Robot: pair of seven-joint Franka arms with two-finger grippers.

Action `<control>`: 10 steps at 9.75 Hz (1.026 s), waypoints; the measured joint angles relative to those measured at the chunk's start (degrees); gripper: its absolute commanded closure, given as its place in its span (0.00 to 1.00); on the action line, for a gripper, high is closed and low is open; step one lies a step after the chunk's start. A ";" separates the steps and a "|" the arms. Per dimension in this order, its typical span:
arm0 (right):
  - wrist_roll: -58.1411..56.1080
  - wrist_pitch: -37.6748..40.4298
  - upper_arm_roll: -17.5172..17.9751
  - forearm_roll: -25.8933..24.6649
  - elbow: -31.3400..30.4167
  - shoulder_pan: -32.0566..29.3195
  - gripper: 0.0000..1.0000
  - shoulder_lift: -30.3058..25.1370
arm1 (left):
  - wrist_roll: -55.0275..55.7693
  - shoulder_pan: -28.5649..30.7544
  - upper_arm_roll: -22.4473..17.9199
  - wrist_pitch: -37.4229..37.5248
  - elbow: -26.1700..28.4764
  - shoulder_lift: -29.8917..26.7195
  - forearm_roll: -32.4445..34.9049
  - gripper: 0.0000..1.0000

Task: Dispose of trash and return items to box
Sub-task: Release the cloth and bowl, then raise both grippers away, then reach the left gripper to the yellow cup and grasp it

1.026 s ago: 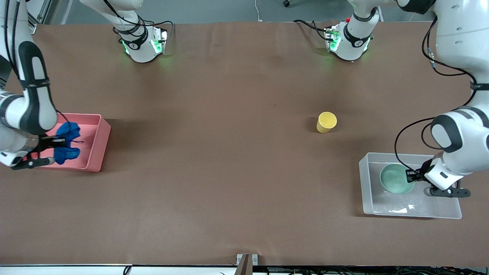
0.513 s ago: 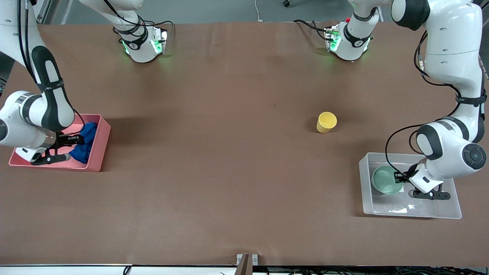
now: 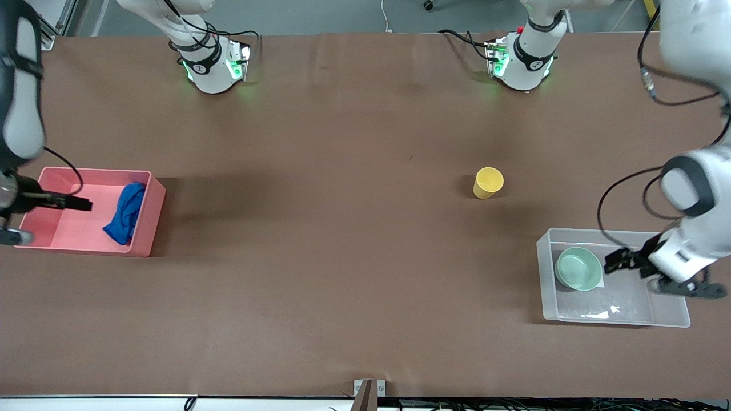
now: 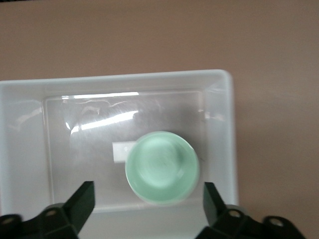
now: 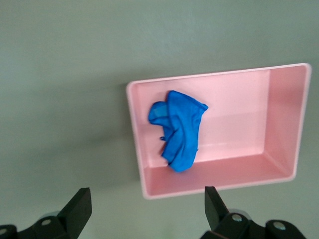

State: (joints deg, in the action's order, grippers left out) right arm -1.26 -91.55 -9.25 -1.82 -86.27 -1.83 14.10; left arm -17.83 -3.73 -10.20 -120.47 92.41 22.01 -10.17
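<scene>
The blue rag (image 3: 125, 212) lies crumpled in the pink bin (image 3: 74, 240), against the wall toward the table's middle; it also shows in the right wrist view (image 5: 179, 129). My right gripper (image 3: 83, 204) is open and empty above the pink bin (image 5: 239, 169). The mint-green bowl (image 3: 578, 268) sits upright in the clear bin (image 3: 545, 285), partly on its white label (image 4: 119, 152). My left gripper (image 3: 614, 261) is open and empty above the clear bin (image 4: 219, 124), beside the bowl (image 4: 162, 167). The yellow cup (image 3: 487, 182) stands on the table, farther from the front camera than the clear bin.
The pink bin sits at the right arm's end of the table and the clear bin at the left arm's end. The two arm bases (image 3: 214, 65) (image 3: 522, 63) stand along the table's back edge. Brown tabletop stretches between the bins.
The right gripper let go of the rag in the pink bin and pulled up and away. The left gripper let go of the bowl in the clear bin and drew back.
</scene>
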 measured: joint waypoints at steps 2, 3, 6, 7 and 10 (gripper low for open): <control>0.62 3.21 0.87 0.02 4.58 -0.31 0.00 -4.77 | 7.25 0.20 5.21 4.06 7.50 -11.04 4.93 0.00; 0.62 4.99 1.83 0.03 4.98 -1.35 0.00 -7.87 | 11.16 0.09 8.74 4.07 13.03 -15.47 5.61 0.03; 0.62 9.99 5.30 0.19 3.14 -3.66 0.00 -16.04 | 15.96 -0.22 17.27 -0.25 30.60 -23.26 5.82 0.03; 0.62 9.08 5.63 0.20 1.74 -3.65 0.00 -16.58 | 16.15 -0.24 19.47 -5.51 36.18 -23.39 5.84 0.03; 0.62 7.53 5.93 0.19 1.27 -3.52 0.00 -16.30 | 16.35 -0.32 22.55 -19.11 46.56 -19.25 5.84 0.14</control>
State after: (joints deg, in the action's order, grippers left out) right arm -0.65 -84.02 -3.32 -1.62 -85.00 -5.35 -2.20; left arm -1.48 -4.05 12.35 -139.59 138.97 2.76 -4.33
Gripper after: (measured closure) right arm 0.000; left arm 0.053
